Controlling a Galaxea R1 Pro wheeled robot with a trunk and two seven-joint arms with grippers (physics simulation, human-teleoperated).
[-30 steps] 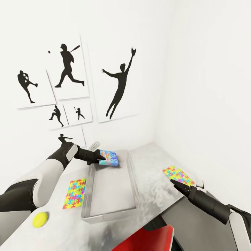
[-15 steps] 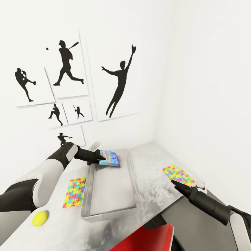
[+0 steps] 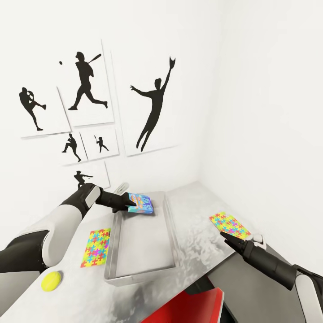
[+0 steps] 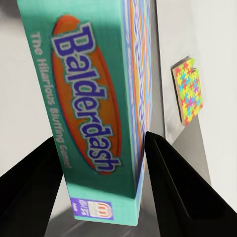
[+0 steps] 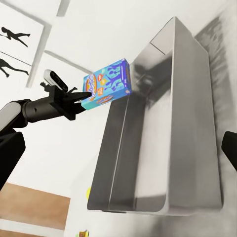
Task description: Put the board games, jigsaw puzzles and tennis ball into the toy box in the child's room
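Left gripper (image 3: 127, 207) clamped blue board game (image 3: 140, 202), held over far end of toy box (image 3: 117, 251). Step: dropping game in box. Next likely needed lowering, then letting go. Right gripper (image 3: 225, 236) near right jigsaw puzzle (image 3: 229, 224); could not tell its grip.

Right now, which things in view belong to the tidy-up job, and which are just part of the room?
Job:
blue board game in the left pincer
toy box
two jigsaw puzzles
tennis ball
table

Just there:
silhouette pictures
red object below the table edge
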